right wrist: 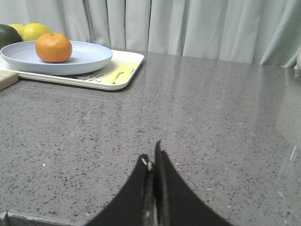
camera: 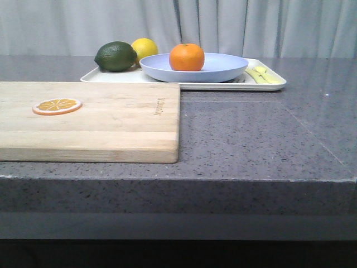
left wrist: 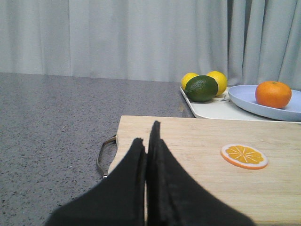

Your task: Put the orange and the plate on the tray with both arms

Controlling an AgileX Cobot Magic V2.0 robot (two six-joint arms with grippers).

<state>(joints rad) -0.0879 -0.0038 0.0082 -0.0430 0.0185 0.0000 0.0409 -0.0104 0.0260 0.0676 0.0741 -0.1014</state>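
Wooden cutting board [left wrist: 211, 169] is lying directly beneath and ahead of your left gripper [left wrist: 148, 141], whose fingers are pressed together with nothing between them. An orange slice [left wrist: 244, 156] is sitting on that board, ahead of the left gripper and off to one side. Farther ahead on that same side, the cream tray [camera: 223, 85] is carrying a dark green avocado [camera: 116, 56] and, by the left wrist view, two lemons [left wrist: 217, 81] behind it. The lavender plate [camera: 223, 68] is resting on the tray, and the orange [camera: 187, 57] is sitting in the plate, so both task things are appearing to be where they belong. Some pale yellow utensils [right wrist: 117, 73] are lying on the tray just beside the plate.

Your right gripper [right wrist: 153, 165] is hanging low over bare grey countertop [right wrist: 211, 132], also pinched closed and carrying nothing; the tray is lying well ahead of it and off to one side.

You are likely looking at a finished job, so the risk is coming from any further motion. If you are sweeping the left arm forward, it could be catching the board and shoving it into the tray. The orange is round and loose in a shallow plate; any bump to the tray could be rolling it out.
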